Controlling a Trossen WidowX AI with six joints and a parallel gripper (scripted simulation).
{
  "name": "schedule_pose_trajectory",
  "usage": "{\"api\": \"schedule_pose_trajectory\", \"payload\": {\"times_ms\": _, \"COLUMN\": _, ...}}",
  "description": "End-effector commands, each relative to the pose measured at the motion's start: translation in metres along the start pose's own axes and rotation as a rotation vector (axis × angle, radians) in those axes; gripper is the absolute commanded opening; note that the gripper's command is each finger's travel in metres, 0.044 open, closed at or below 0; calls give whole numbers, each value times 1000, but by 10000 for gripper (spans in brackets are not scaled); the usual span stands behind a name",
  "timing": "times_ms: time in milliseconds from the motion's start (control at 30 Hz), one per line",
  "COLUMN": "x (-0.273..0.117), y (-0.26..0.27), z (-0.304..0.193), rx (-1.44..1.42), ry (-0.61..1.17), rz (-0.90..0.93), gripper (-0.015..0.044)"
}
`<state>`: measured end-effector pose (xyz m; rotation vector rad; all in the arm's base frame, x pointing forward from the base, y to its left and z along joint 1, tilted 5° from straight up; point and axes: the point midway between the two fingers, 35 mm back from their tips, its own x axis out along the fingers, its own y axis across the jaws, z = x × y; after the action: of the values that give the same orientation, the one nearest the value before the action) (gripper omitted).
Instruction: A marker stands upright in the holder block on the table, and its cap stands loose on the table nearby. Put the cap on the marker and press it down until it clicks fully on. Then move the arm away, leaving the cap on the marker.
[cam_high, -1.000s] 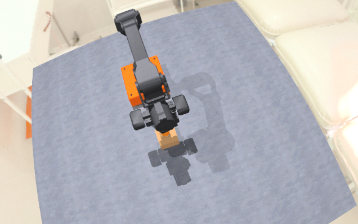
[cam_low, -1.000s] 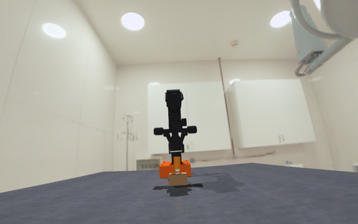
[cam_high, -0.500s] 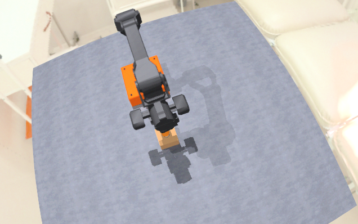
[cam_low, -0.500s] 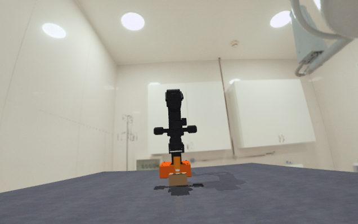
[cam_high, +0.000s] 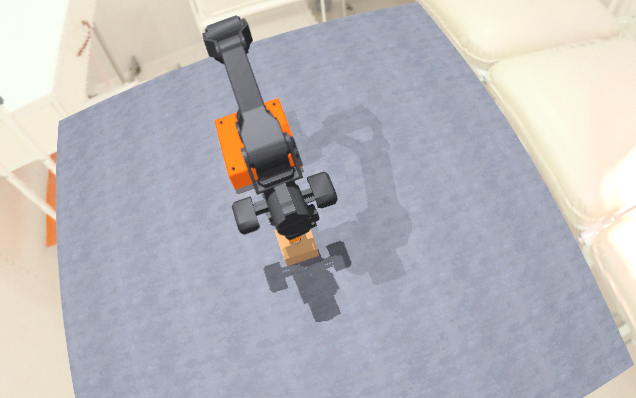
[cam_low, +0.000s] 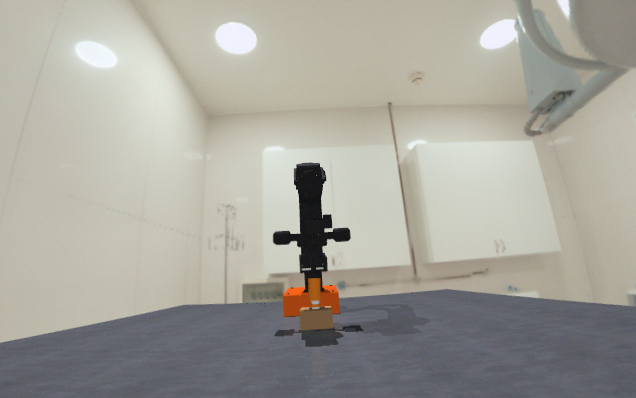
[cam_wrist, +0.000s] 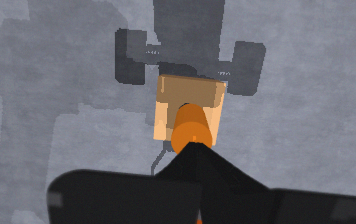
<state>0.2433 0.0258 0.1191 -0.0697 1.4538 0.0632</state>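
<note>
The orange cap sits upright on the marker, which stands in the tan holder block. A short white band of the marker shows between the cap and the block; whether the cap is fully seated cannot be told. My gripper is shut and empty. Its fingertips meet at the arm side of the cap and overlap the edge of the cap's top in the wrist view; whether they touch it is unclear. In the top view the wrist hides the fingers.
The arm's orange base stands behind the holder block. The blue-grey table top carries the arm's dark shadows around and to the right of the block.
</note>
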Motion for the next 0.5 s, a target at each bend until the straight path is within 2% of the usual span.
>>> {"api": "schedule_pose_trajectory", "payload": {"times_ms": 0, "x": 8, "y": 1, "z": -2, "rx": 4, "ry": 12, "rz": 4, "gripper": 0}}
{"api": "schedule_pose_trajectory", "payload": {"times_ms": 467, "x": 27, "y": 1, "z": -2, "rx": 4, "ry": 12, "rz": 4, "gripper": 0}}
